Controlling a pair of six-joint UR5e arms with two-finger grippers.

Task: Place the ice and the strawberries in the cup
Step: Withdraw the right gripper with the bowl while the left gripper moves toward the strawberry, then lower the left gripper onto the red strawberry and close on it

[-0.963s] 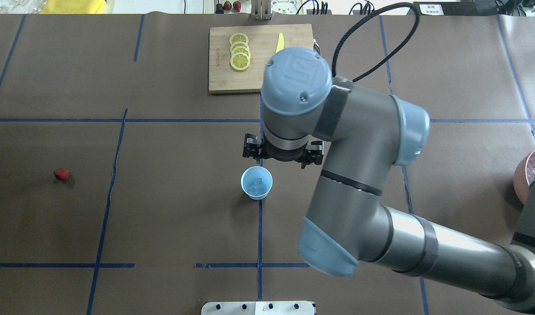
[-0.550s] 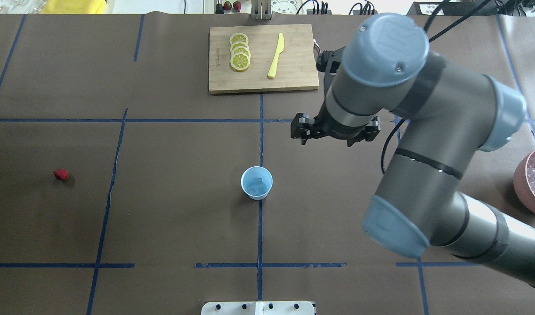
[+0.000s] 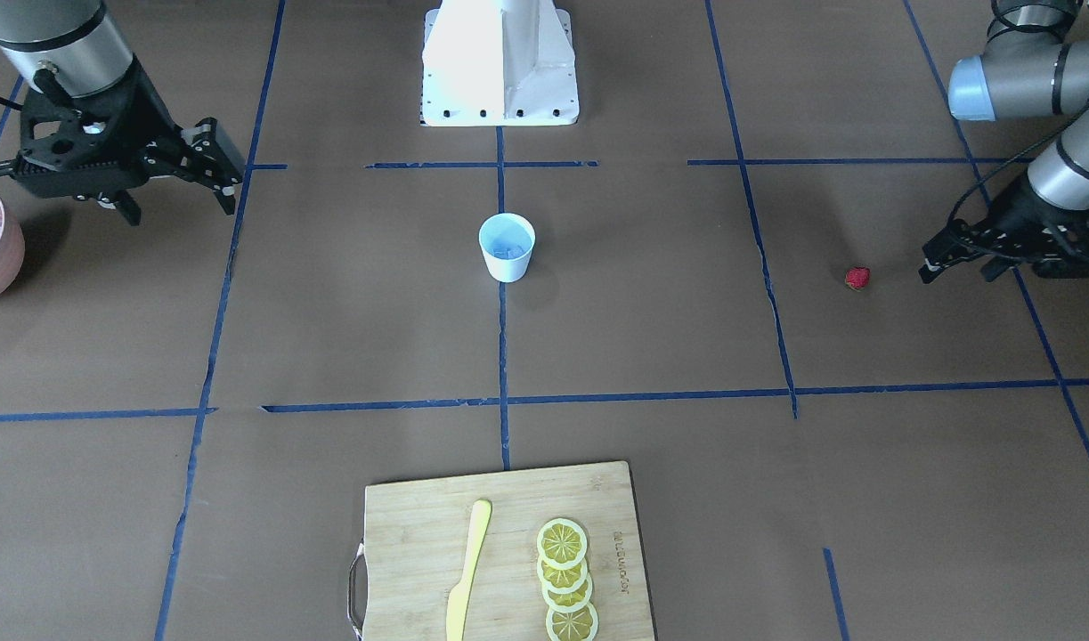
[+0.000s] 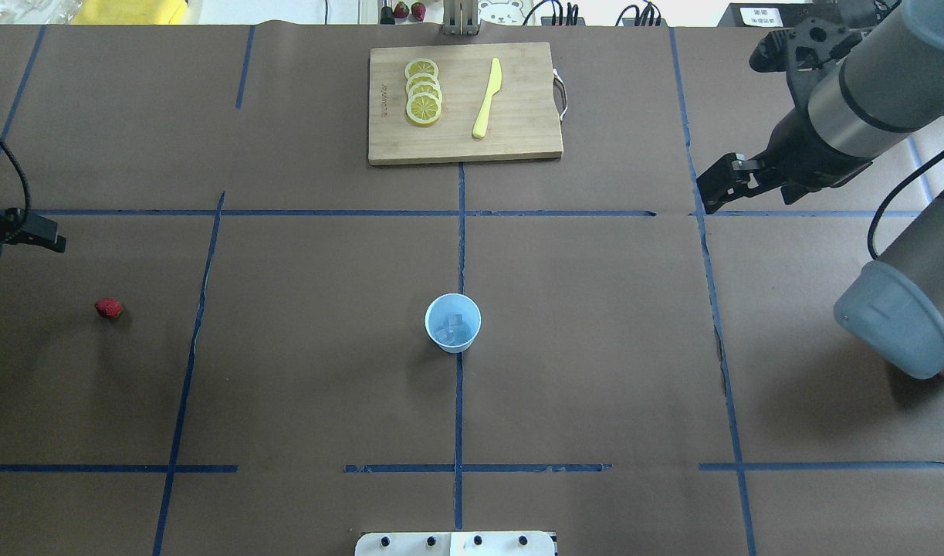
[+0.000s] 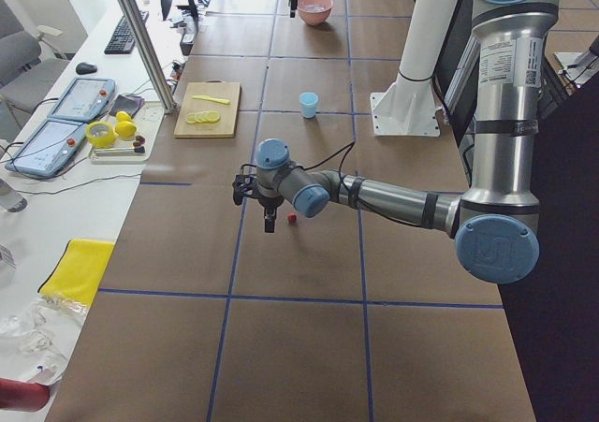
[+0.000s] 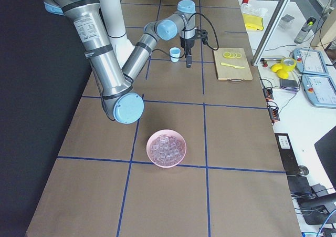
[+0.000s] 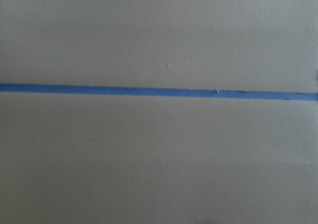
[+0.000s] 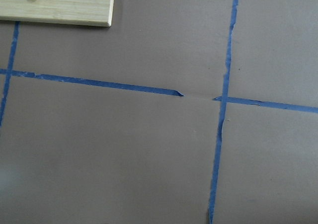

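Cup (image 4: pixel 453 323) stands upright at mid-table on a blue tape line (image 4: pixel 458 401), well apart from both arms. Ice (image 4: pixel 452 330) noted inside it: a few translucent cubes on the bottom. More ice cubes fill the pink bowl (image 6: pixel 148 148) at the robot's right end of the table. Strawberry (image 4: pixel 109 309) lies on the brown table cover (image 4: pixel 302 386) toward the robot's left end, outside the cup and well apart from it; nothing touches it.

Left gripper (image 3: pixel 957 267) hangs low near the strawberry, on the side toward the table's end, not in contact. Its fingers are spread apart with nothing between them. Right gripper (image 3: pixel 174 191) is held above the table near the pink bowl, clear of the cup; fingers likewise spread, carrying nothing.

Cutting board (image 4: pixel 518 123) sits at the edge far from the robot, bearing a row of overlapping lemon slices (image 4: pixel 423 96) and a yellow knife (image 4: pixel 487 96) beside them. Both wrist cameras show only table cover and blue tape; the right one also catches a corner of the board
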